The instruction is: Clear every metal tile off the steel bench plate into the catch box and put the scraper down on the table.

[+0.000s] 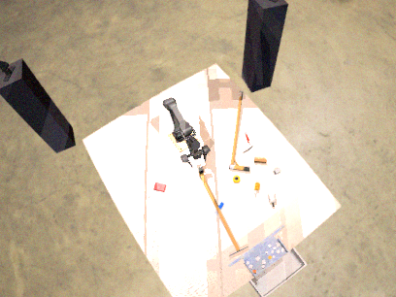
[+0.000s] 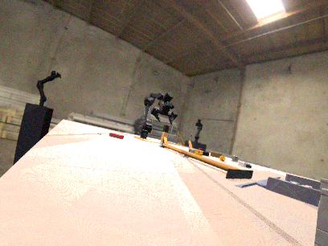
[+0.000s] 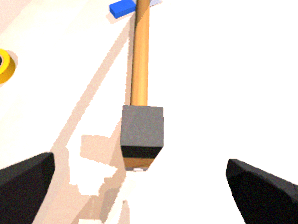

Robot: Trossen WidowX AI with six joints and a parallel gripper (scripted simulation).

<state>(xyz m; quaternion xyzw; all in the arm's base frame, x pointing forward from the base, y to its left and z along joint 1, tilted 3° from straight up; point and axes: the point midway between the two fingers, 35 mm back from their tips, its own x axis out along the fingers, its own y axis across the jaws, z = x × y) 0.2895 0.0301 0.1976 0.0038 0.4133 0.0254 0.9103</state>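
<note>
The long scraper (image 1: pixel 228 228) (image 2: pixel 201 157) (image 3: pixel 140 65) lies on the table, its wooden shaft running from below the arm toward the plate. Its dark upright end block (image 3: pixel 142 126) stands at the near end. Its blade (image 1: pixel 239 251) (image 2: pixel 239 174) is at the near side of the steel bench plate (image 1: pixel 249 256) (image 2: pixel 293 191). Several small pale, yellow and orange tiles lie on the plate. The catch box (image 1: pixel 305 263) adjoins the plate's far end; its inside is unclear. My gripper (image 1: pixel 196 155) (image 2: pixel 165 121) (image 3: pixel 141 159) is open and empty above the scraper's near end, fingers on either side of the block in the wrist view.
Another long-handled tool (image 1: pixel 237 131) lies to the right of the scraper. A yellow tape roll (image 1: pixel 236 180) (image 3: pixel 6 66) and small tools lie nearby. A blue block (image 1: pixel 220 206) (image 3: pixel 123 8) is beside the shaft, and a red block (image 1: pixel 160 187) (image 2: pixel 116 136) lies left.
</note>
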